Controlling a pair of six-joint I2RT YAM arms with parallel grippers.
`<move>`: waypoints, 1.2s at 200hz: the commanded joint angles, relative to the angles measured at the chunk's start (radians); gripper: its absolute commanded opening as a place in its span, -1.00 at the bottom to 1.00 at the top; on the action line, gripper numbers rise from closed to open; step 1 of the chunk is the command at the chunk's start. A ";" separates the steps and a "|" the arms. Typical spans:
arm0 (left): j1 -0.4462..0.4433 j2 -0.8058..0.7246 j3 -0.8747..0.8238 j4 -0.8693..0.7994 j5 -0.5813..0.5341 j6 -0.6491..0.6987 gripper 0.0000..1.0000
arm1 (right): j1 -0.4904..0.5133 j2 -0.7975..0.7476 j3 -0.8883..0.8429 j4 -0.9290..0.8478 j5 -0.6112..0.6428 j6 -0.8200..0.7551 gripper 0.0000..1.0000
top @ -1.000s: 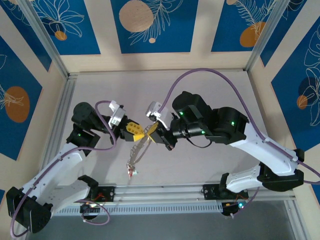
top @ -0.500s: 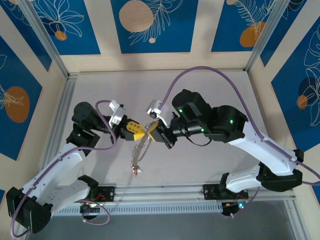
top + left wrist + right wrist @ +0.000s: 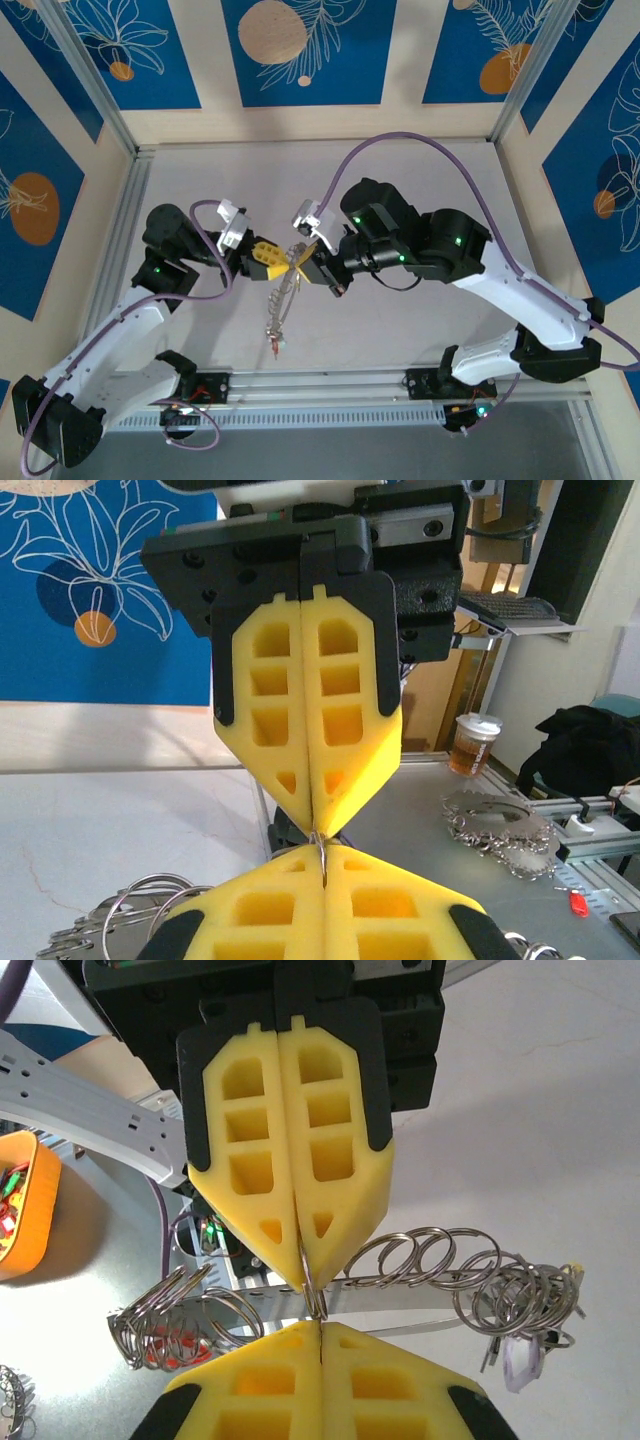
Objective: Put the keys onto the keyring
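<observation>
Pale tabletop under keyring: thin wire, judged springy and slippery, is pinched by left gripper and right gripper; keys are hung beneath.

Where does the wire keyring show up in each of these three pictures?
Top external: the keyring dangles just below centre, under the yellow tips.
Left wrist: keyring a sliver at bottom centre, pinched there.
Right wrist: keyring mid-picture, small rings strung either side.
Shared landmark: left gripper and right gripper meeting tip to tip.
</observation>
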 commanded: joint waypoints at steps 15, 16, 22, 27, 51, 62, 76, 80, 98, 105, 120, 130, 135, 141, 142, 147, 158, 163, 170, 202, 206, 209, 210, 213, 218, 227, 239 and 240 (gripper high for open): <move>0.002 -0.031 0.042 0.035 0.015 0.019 -1.00 | -0.015 0.025 0.022 0.019 0.018 0.024 -1.00; 0.002 -0.031 0.042 0.035 0.016 0.019 -1.00 | -0.016 0.025 0.022 0.019 0.018 0.024 -1.00; 0.002 -0.032 0.042 0.036 0.016 0.020 -1.00 | -0.016 0.024 0.022 0.023 0.020 0.025 -1.00; 0.002 -0.032 0.042 0.035 0.016 0.019 -1.00 | -0.017 0.024 0.022 0.024 0.023 0.024 -1.00; 0.002 -0.032 0.042 0.034 0.015 0.019 -1.00 | -0.018 0.018 0.020 0.035 0.035 0.025 -1.00; 0.002 -0.032 0.042 0.032 0.014 0.019 -1.00 | -0.021 0.013 0.016 0.044 0.034 0.028 -1.00; 0.002 -0.034 0.042 0.030 0.015 0.019 -1.00 | -0.020 0.006 0.006 0.059 0.033 0.029 -1.00; 0.002 -0.034 0.042 0.030 0.014 0.019 -1.00 | -0.020 0.002 0.003 0.065 0.034 0.030 -1.00; 0.002 -0.035 0.044 0.024 0.013 0.022 -1.00 | -0.023 -0.011 -0.011 0.090 0.031 0.033 -1.00; 0.002 -0.034 0.044 0.022 0.011 0.024 -1.00 | -0.026 -0.014 -0.012 0.095 0.027 0.036 -1.00; 0.002 -0.032 0.044 0.021 0.012 0.026 -1.00 | -0.030 -0.016 -0.014 0.109 0.016 0.039 -1.00; 0.002 -0.034 0.043 0.019 0.012 0.026 -1.00 | -0.032 -0.019 -0.016 0.121 0.009 0.041 -1.00; 0.002 -0.034 0.046 0.016 0.011 0.028 -1.00 | -0.033 -0.020 -0.015 0.125 0.006 0.041 -1.00; 0.002 -0.035 0.045 0.016 0.012 0.028 -1.00 | -0.037 -0.019 -0.016 0.129 0.000 0.041 -1.00; 0.002 -0.034 0.045 0.016 0.012 0.028 -1.00 | -0.037 -0.019 -0.016 0.130 0.000 0.041 -1.00; 0.002 -0.034 0.044 0.015 0.011 0.028 -1.00 | -0.040 -0.018 -0.015 0.132 -0.004 0.040 -1.00; 0.002 -0.034 0.045 0.013 0.011 0.030 -1.00 | -0.042 -0.010 -0.012 0.135 -0.012 0.042 -1.00; 0.002 -0.034 0.045 0.012 0.011 0.031 -1.00 | -0.043 -0.011 -0.012 0.140 -0.017 0.045 -1.00; 0.002 -0.035 0.045 0.009 0.010 0.033 -1.00 | -0.044 -0.011 -0.017 0.151 -0.028 0.046 -1.00; 0.002 -0.038 0.048 -0.005 0.006 0.043 -1.00 | -0.057 -0.022 -0.036 0.192 -0.071 0.056 -1.00; 0.002 -0.038 0.048 -0.005 0.007 0.044 -1.00 | -0.057 -0.022 -0.038 0.197 -0.077 0.057 -1.00; 0.002 -0.038 0.048 -0.005 0.006 0.044 -1.00 | -0.059 -0.024 -0.044 0.201 -0.085 0.058 -1.00; 0.003 -0.038 0.047 -0.005 0.007 0.044 -1.00 | -0.059 -0.026 -0.046 0.204 -0.088 0.057 -1.00; 0.002 -0.038 0.048 -0.006 0.006 0.043 -1.00 | -0.059 -0.030 -0.052 0.211 -0.096 0.058 -1.00; 0.002 -0.039 0.048 -0.007 0.007 0.043 -1.00 | -0.061 -0.034 -0.062 0.225 -0.105 0.062 -1.00; 0.002 -0.039 0.050 -0.010 0.007 0.045 -1.00 | -0.063 -0.044 -0.077 0.249 -0.117 0.065 -1.00; 0.002 -0.040 0.052 -0.021 0.007 0.050 -1.00 | -0.064 -0.048 -0.083 0.262 -0.125 0.063 -1.00; 0.002 -0.040 0.053 -0.022 0.007 0.051 -1.00 | -0.064 -0.048 -0.082 0.262 -0.125 0.064 -1.00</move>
